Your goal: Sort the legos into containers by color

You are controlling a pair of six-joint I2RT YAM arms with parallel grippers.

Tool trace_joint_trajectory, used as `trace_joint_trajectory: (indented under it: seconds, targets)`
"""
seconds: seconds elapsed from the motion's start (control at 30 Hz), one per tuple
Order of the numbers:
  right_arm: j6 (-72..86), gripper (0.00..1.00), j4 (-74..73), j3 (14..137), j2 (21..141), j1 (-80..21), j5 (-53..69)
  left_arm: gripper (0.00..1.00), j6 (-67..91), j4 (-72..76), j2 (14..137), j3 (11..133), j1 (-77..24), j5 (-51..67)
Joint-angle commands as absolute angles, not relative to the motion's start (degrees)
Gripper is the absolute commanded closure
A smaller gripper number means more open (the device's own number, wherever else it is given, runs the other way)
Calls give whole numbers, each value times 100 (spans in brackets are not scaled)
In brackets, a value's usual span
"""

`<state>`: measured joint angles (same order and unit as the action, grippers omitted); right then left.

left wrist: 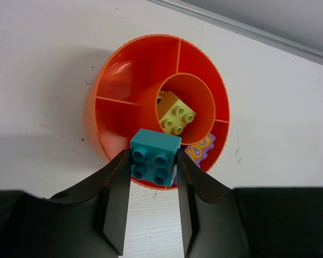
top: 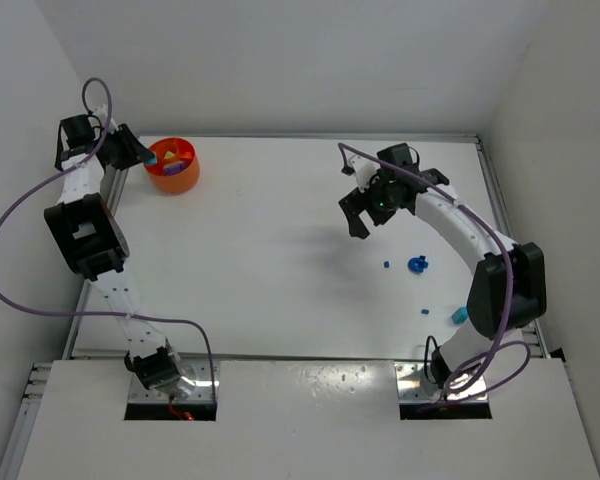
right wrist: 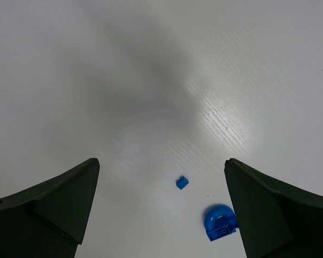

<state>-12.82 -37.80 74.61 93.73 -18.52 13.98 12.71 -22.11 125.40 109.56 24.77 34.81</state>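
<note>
My left gripper (left wrist: 153,161) is shut on a teal four-stud lego (left wrist: 155,157), held over the near rim of the round orange container (left wrist: 105,115). The container is split into compartments. A lime green lego (left wrist: 177,114) lies in its centre cup and a purple patterned piece (left wrist: 200,148) in a near-right compartment. In the top view the left gripper (top: 138,152) is beside the container (top: 172,172) at the far left. My right gripper (right wrist: 161,161) hangs open above the table, with a tiny blue lego (right wrist: 182,183) and a blue arch lego (right wrist: 219,223) below it.
In the top view, the right gripper (top: 390,198) is right of centre. The blue arch (top: 417,264), a tiny blue bit (top: 387,264), another blue bit (top: 425,311) and a teal piece (top: 460,315) lie near the right arm. Walls border the table.
</note>
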Motion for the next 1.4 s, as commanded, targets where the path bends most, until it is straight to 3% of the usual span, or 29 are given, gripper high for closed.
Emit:
trace_joint_trajectory:
  seconds: [0.0, 0.03, 0.17, 0.43, 0.67, 0.97, 1.27, 1.3, 1.37]
  targets:
    - [-1134, 0, -3727, 7726, 9413, -1775, 1494, 78, 1283, -1986, 12621, 11180, 2593, 3568]
    - [-1134, 0, -3727, 7726, 9413, -1706, 1494, 65, 1283, -1986, 12621, 11180, 2593, 3568]
    - [-1081, 0, -3727, 7726, 9413, -1591, 1494, 46, 1336, -1934, 12726, 11180, 2593, 3638]
    - [-1081, 0, -3674, 7559, 9413, -1433, 1547, 39, 1503, -1767, 12727, 11127, 2593, 4007]
    - [-1072, 0, -3752, 7173, 9071, -1056, 1363, 39, 1697, -1222, 11955, 10767, 2391, 4447]
    - [-2091, 20, -5334, 6223, 8649, 138, 344, 30, -290, -1986, 10531, 9985, 573, 3253]
    - [-2909, 21, -6213, 5985, 8358, 1265, -501, 8, -615, -2092, 10336, 9203, -553, 2725]
    - [-2987, 21, -6275, 5985, 8358, 1387, -597, 1, -615, -2022, 10336, 9141, -623, 2646]
    - [-3040, 21, -6547, 5985, 8454, 1476, -677, 1, -615, -1856, 10336, 8966, -790, 2488]
